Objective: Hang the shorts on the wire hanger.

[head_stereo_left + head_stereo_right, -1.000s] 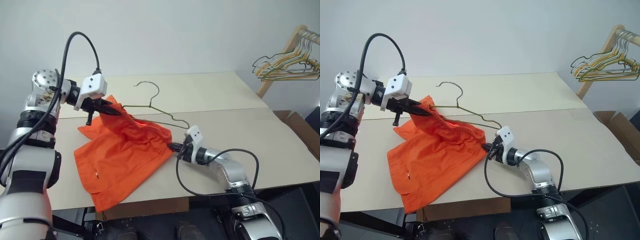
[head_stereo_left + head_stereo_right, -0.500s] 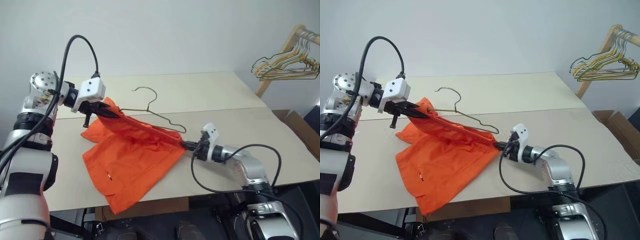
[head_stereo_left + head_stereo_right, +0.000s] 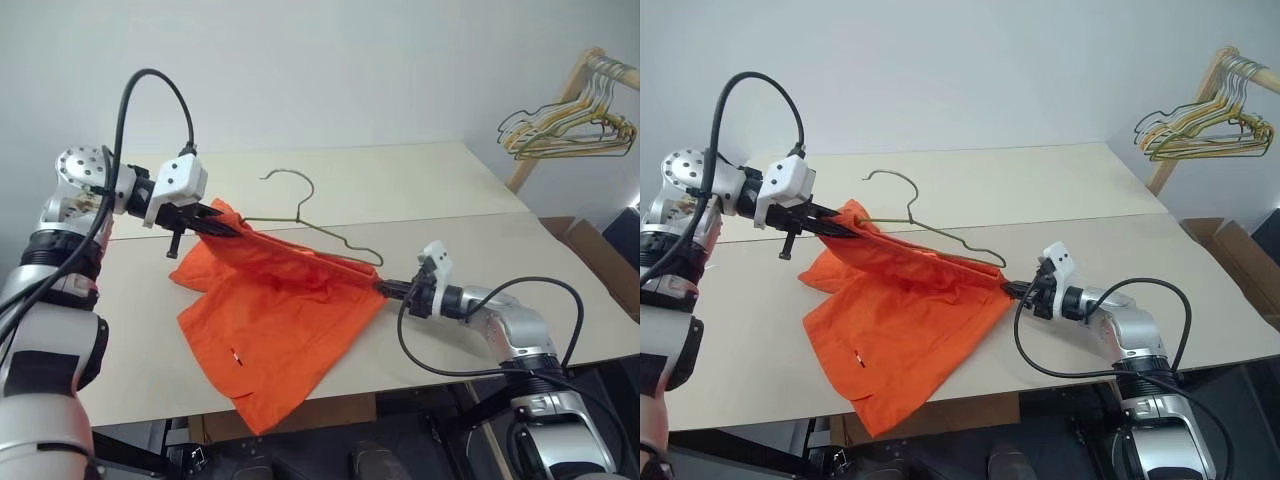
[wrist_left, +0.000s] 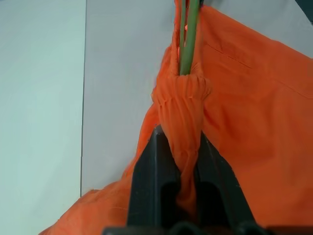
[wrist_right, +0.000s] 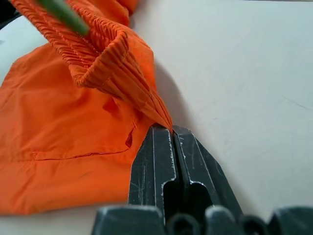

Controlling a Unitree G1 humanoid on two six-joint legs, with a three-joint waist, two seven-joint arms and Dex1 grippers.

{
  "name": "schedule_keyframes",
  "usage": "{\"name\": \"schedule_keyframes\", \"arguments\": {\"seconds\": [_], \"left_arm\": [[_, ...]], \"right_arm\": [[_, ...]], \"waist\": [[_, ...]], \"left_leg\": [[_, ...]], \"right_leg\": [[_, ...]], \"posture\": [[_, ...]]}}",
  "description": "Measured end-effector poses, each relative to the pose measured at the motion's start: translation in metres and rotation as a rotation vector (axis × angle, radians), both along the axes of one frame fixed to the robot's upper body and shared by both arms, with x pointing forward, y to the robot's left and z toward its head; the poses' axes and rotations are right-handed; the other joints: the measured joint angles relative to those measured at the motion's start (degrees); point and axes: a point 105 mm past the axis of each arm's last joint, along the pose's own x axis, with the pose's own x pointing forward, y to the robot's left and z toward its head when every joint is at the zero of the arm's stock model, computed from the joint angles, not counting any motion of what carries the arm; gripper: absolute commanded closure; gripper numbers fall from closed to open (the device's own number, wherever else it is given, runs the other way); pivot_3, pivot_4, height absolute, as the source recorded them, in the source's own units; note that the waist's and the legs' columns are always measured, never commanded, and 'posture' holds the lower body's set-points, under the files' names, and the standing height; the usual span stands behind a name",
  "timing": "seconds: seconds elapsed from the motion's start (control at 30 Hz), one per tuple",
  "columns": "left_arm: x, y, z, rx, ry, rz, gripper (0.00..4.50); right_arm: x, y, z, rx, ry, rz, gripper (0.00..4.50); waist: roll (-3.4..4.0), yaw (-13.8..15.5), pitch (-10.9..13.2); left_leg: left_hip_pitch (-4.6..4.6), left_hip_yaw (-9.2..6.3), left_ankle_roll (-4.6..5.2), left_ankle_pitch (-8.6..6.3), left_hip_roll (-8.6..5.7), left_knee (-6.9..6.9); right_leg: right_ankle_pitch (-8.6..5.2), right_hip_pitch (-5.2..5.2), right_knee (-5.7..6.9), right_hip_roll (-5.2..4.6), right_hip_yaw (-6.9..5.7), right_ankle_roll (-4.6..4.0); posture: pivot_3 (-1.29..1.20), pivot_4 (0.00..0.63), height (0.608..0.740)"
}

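Now both grippers, left (image 3: 222, 226) and right (image 3: 385, 289), pinch the shorts' (image 3: 285, 320) waistband taut around the wire hanger (image 3: 310, 218); table (image 3: 560, 290) beyond lies open.

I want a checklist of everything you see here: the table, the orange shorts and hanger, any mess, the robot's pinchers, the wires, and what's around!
Surface: pale table, shorts partly over its near edge.
Job's things: orange shorts, waistband stretched between both grippers; wire hanger with its body threaded into the waistband, hook free above the table.
Clutter: nothing seen on the table.
Grippers: left gripper shut on the waistband's one end; right gripper shut on the other end.
Cables: black cable looping over the left arm; another curling by the right arm.
Surroundings: plain wall; wooden rack with bunched hangers; cardboard box beside the table.
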Motion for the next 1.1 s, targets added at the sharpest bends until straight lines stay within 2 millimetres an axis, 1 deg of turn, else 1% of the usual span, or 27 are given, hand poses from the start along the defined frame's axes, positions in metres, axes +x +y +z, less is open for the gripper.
{"name": "schedule_keyframes", "arguments": {"seconds": [0.13, 0.3, 0.43, 0.5, 0.63, 0.67, 0.77, 0.83, 0.87, 0.93, 1.1], "left_arm": [[0.0, 0.004, -0.001, 0.008, 0.003, 0.012, 4.5], [0.003, 0.013, -0.014, 0.08, 0.023, 0.045, 4.5], [0.006, 0.011, -0.019, 0.105, 0.01, 0.052, 4.5], [0.007, 0.009, -0.019, 0.111, -0.007, 0.043, 4.5], [0.009, 0.005, -0.019, 0.12, -0.03, 0.033, 4.5], [0.009, 0.003, -0.017, 0.11, -0.033, 0.029, 4.5], [0.01, -0.001, -0.012, 0.091, -0.047, 0.022, 4.5], [0.012, -0.012, -0.008, 0.073, -0.078, -0.003, 4.5], [0.013, -0.017, -0.006, 0.055, -0.086, 0.002, 4.5], [0.015, -0.023, -0.003, 0.044, -0.102, 0.005, 4.5], [0.017, -0.035, -0.001, 0.058, -0.155, -0.01, 4.5]], "right_arm": [[0.004, 0.0, 0.004, 0.002, -0.015, -0.001, 4.47], [0.002, -0.007, 0.008, -0.018, -0.039, 0.013, 4.47], [0.0, -0.015, 0.015, -0.052, -0.074, 0.024, 4.47], [-0.003, -0.021, 0.02, -0.103, -0.124, 0.037, 4.47], [-0.011, -0.028, 0.047, -0.269, -0.3, 0.122, 4.47], [-0.014, -0.028, 0.061, -0.314, -0.35, 0.153, 4.47], [-0.016, -0.025, 0.093, -0.391, -0.458, 0.207, 4.47], [-0.02, -0.026, 0.116, -0.512, -0.544, 0.255, 4.47], [-0.02, -0.026, 0.123, -0.565, -0.575, 0.271, 4.47], [-0.02, -0.022, 0.132, -0.63, -0.615, 0.291, 4.47], [-0.024, -0.012, 0.134, -0.718, -0.659, 0.357, 4.47]], "waist": [[0.0, 0.1, 0.0], [0.0, 0.2, 0.0], [0.0, 0.2, 0.0], [0.0, 0.2, 0.0], [0.01, 0.2, 0.0], [0.03, 0.2, 0.0], [0.03, 0.2, 0.0], [0.03, 0.2, 0.0], [0.03, 0.3, 0.0], [0.02, 0.2, 0.0], [0.03, 0.2, 0.0]], "left_leg": [[0.0, 0.0, 0.0, 0.0, 0.0, 0.0], [-0.01, 0.01, 0.0, 0.0, -0.02, 0.01], [-0.02, 0.01, 0.0, 0.0, -0.03, 0.02], [-0.05, 0.01, 0.0, 0.0, -0.03, 0.02], [-0.11, 0.01, 0.0, 0.0, -0.03, 0.05], [-0.13, 0.01, 0.0, 0.0, -0.03, 0.06], [-0.11, 0.01, 0.0, 0.0, -0.01, 0.07], [-0.12, 0.01, 0.0, 0.0, -0.02, 0.06], [-0.14, 0.01, 0.0, 0.0, -0.02, 0.09], [-0.15, 0.01, 0.01, 0.0, -0.02, 0.12], [-0.15, 0.01, 0.01, -0.01, -0.02, 0.12]], "right_leg": [[0.0, 0.01, 0.0, 0.0, -0.01, 0.0], [0.0, 0.01, -0.01, -0.01, -0.01, 0.0], [0.0, 0.0, -0.02, -0.01, -0.01, 0.01], [0.0, -0.02, -0.01, -0.02, -0.01, 0.01], [-0.01, -0.09, -0.03, -0.02, -0.01, 0.02], [-0.02, -0.11, -0.03, -0.02, 0.0, 0.03], [-0.02, -0.1, -0.08, 0.0, -0.01, 0.04], [-0.02, -0.09, -0.1, -0.02, -0.02, 0.04], [-0.03, -0.09, -0.12, -0.02, -0.02, 0.04], [-0.03, -0.08, -0.14, -0.03, -0.02, 0.04], [-0.02, -0.1, -0.12, -0.03, -0.01, 0.04]], "posture": [[-0.08, 0.0, 0.74], [-0.08, 0.0, 0.74], [-0.09, 0.0, 0.74], [-0.09, 0.0, 0.74], [-0.09, 0.0, 0.74], [-0.09, 0.0, 0.74], [-0.1, 0.0, 0.74], [-0.11, 0.0, 0.74], [-0.11, 0.0, 0.74], [-0.11, 0.0, 0.74], [-0.11, 0.0, 0.74]]}}
